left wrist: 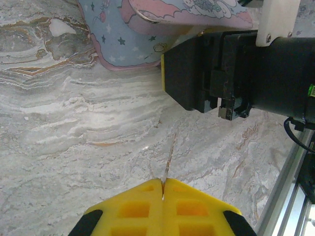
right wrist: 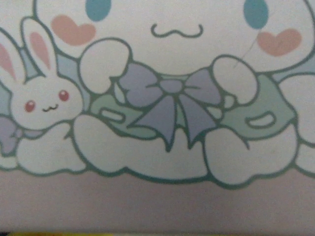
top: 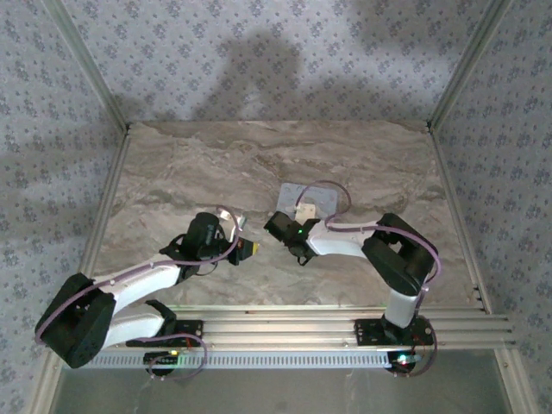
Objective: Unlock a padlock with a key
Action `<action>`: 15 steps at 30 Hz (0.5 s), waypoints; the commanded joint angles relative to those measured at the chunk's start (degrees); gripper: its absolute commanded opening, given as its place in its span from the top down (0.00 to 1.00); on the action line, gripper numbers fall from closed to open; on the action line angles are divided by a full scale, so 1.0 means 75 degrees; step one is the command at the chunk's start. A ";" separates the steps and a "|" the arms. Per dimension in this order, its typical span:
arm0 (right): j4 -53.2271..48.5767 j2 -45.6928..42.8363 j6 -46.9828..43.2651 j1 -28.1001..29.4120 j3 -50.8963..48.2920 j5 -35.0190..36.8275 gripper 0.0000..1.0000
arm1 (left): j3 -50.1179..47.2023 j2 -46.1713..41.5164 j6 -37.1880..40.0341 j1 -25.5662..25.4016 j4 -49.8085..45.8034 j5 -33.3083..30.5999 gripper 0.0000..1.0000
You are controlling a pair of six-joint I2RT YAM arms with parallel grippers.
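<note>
Found patterned wallpaper walls (top: 259, 52) boxing in a marble-look table (top: 198, 172), with a ribbed aluminium rail (top: 293, 321) along the near edge. Saw the left arm (top: 138, 278) stretched from the near left corner toward the middle, and the right arm (top: 401, 259) bent at the elbow and reaching leftward toward it. Noted the pale blue tin (top: 321, 197) lying flat a little past the middle of the table, lid up. From the left wrist, picked out the same tin (left wrist: 123, 34) by a star-printed corner and pink border. From the right wrist, read the lid (right wrist: 172, 162) at very close range, with a white cartoon figure, a lilac bow (right wrist: 170, 101) and a small pink-eared rabbit (right wrist: 42, 98). Placed the right gripper (top: 274, 226) just beside the tin's near left corner, black-bodied with a yellow edge in the left wrist view (left wrist: 164, 73); could not judge those jaws as spread or closed. Placed the left gripper (top: 250, 248) near it, low over bare marble, tips aimed at the right gripper. Saw its yellow fingers (left wrist: 133, 209) pressed together, pinching the key (left wrist: 170, 155), edge-on as a thin sliver poking out from between the tips toward the right gripper, apart from it and clear of the tin.
</note>
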 commanded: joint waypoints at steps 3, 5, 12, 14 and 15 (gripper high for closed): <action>0.0410 0.0191 0.0055 -0.0023 -0.0088 0.0529 0.51 | 0.0088 0.0034 0.0055 -0.0058 0.0144 0.0043 1.00; 0.0505 0.0220 0.0030 -0.0034 -0.0145 0.0552 0.52 | 0.0077 0.0047 0.0051 -0.0068 0.0165 0.0043 1.00; 0.0762 0.0220 -0.0273 -0.0056 -0.0205 0.0521 0.70 | 0.0029 0.0033 0.0031 -0.0090 0.0158 0.0014 1.00; 0.0704 0.0186 -0.0375 -0.0058 -0.0164 0.0494 0.74 | 0.0029 -0.0003 0.0026 -0.0097 0.0148 0.0019 1.00; 0.0679 0.0163 -0.0405 -0.0058 -0.0132 0.0482 0.75 | 0.0023 -0.0038 0.0026 -0.0092 0.0132 0.0013 1.00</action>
